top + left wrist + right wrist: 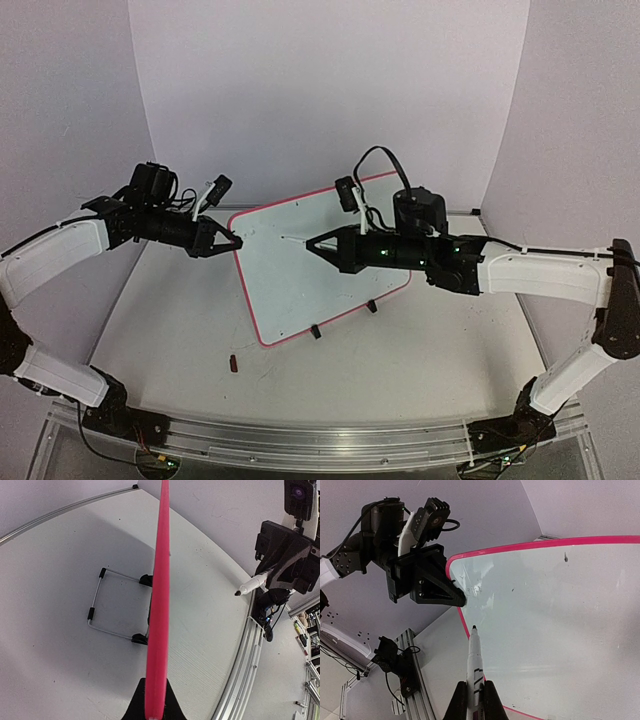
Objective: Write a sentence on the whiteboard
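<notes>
The left claw [232, 241] is pressed together on the left edge of the whiteboard [320, 285], pinching its red rim. The right claw [475, 700] pinches a white marker [474, 660], whose dark tip points at the board's face but stays apart from it. The whiteboard stands tilted on a wire stand [107, 605] at the middle of the surface [180, 330], between both arms.
</notes>
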Robot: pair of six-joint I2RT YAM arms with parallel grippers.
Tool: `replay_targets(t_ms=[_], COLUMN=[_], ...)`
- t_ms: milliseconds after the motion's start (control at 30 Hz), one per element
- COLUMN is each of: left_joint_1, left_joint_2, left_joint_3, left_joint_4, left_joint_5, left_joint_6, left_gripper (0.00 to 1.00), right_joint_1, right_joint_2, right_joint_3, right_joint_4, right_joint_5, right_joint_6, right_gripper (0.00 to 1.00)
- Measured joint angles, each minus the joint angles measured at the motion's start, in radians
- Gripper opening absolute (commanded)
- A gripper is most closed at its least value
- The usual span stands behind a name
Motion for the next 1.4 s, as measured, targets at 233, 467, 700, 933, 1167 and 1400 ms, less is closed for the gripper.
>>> replay_targets(t_ms=[233,467,700,933,1167,1400], left_joint_1=[0.0,0.001,0.001,0.001,0.001,0.003], left_joint_2=[-0.025,-0.025,-0.025,-0.025,-0.025,-0.025], left_joint_3=[-0.007,-0.007,-0.007,-0.007,-0.007,-0.007], left_joint_4=[-0.034,-0.042,-0.046,-0.047,-0.047,-0.05], left_joint_5=[-0.002,-0.002,-0.003,-0.003,-0.002,0.002], left_joint_6=[0.025,0.041,0.052,0.053,0.053,0.053], left_gripper=[0.0,0.0,0.0,0.0,0.0,0.0], right_joint_1=[0.026,0.033,0.033,0.033,0.033,0.033], right_joint_2=[0.019,0.132,0.213,0.243,0.286,0.304], right_joint_3=[0.044,0.119,0.179,0.22,0.248,0.256], right_joint_4=[0.012,0.072,0.085,0.099,0.101,0.102], right_joint_5=[-0.005,-0.048,-0.084,-0.084,-0.078,-0.054], right_joint_6=[-0.011,-0.007,-0.006,-0.004,0.003,0.017], right_gripper=[0.0,0.0,0.0,0.0,0.0,0.0])
